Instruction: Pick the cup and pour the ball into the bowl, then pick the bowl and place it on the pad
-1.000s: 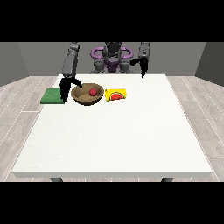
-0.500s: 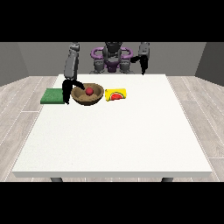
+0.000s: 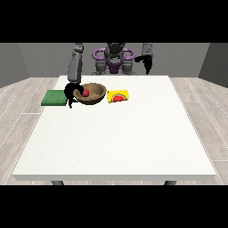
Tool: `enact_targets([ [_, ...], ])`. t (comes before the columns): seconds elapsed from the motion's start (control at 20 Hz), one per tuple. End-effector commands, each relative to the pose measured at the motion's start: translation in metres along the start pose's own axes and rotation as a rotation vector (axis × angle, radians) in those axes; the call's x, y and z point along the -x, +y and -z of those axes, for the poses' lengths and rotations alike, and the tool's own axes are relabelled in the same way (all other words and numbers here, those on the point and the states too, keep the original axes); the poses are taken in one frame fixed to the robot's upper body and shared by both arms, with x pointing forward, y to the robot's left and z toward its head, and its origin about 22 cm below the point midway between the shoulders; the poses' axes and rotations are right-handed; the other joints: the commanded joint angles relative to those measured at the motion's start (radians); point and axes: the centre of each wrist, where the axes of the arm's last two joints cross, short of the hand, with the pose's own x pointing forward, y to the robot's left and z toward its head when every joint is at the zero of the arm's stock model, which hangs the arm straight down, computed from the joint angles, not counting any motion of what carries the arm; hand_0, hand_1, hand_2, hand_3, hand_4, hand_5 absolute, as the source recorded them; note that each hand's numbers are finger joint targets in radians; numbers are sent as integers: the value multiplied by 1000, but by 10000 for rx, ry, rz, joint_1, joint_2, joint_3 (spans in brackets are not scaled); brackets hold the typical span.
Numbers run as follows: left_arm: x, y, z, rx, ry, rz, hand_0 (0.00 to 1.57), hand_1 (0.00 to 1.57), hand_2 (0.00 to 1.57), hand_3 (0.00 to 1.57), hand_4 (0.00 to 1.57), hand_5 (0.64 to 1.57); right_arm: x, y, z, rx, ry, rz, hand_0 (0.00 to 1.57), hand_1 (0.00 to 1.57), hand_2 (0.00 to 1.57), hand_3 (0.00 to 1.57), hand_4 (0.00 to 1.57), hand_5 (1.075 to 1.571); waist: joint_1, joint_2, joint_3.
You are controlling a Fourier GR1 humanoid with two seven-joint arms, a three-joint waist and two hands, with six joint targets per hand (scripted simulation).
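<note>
Black robot hand at the view's left (image 3: 71, 92) sits at the left rim of the round brown wooden bowl (image 3: 92, 94), with fingers curled at that rim and one dark finger pointing down toward the large white table (image 3: 120, 133). From my remote station I read this as a grasp on the bowl's edge. The small red ball (image 3: 84, 93) lies inside the bowl, close to the hand's side. Just to the right of the bowl, the yellow cup with a red watermelon print (image 3: 118, 96) lies on its side on the table, apart from both hands. To the left of the bowl and the hand rests the flat green square pad (image 3: 54, 98), near the table's left edge; the bowl is beside it, not on it. Raised near the robot's shoulder, the black hand at the view's right (image 3: 146, 63) hangs above the table's far edge, well apart from all objects; I cannot tell how its fingers are set.
</note>
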Motion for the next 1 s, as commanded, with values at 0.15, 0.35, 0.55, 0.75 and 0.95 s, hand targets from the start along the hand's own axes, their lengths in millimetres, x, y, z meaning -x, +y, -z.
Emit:
enact_targets([
  [0.15, 3, 5, -9, -197, 299, -60, 0, 0, 0, 0, 1012, 1382, -9, -27, 3, 1495, 1692, -308, 1571, 1571, 1571, 1571, 936, 1488, 150, -89, 355],
  [0.35, 23, 26, -17, -213, 821, -220, 0, 0, 0, 0, 1095, 1360, -38, -13, 31, 1580, 1715, -356, 1571, 1571, 1571, 1465, 931, 1491, -70, -501, 351],
  [0.55, 35, 38, -23, -534, 1521, -193, 0, 0, 0, 0, 1143, 1358, -72, -31, 48, 1497, 2041, -748, 1571, 1571, 1571, 1468, 934, 1501, -624, -1106, 352],
  [0.75, 52, 14, -34, -789, 1772, -183, 0, 0, 0, 0, 1160, 1357, -98, -25, 64, 1598, 1953, -1136, 1571, 1571, 1571, 1265, 929, 1503, -970, -1132, 356],
  [0.95, 54, 38, -54, -611, 2388, -424, 0, 0, 0, 0, 1161, 1351, -94, -66, 46, 1728, 2575, -1483, 1571, 1571, 1571, 1155, 956, 1494, -995, -1891, 361],
])
